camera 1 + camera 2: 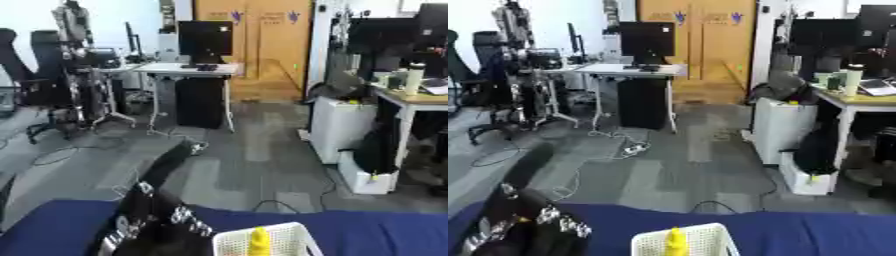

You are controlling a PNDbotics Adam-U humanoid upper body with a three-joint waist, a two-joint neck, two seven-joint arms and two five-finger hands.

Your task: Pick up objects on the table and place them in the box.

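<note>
tabletop (376, 230) looks like matt blue cloth, the white box (293, 235) on it is perforated plastic holding something glossy yellow (259, 241).

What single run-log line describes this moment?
left arm raised, hand contents unclear | right hand unseen | yellow object in white box | blue table

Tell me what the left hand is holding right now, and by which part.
Cannot be told: the left hand shows black with silver joints beside the white basket, its fingertips indistinct.
</note>
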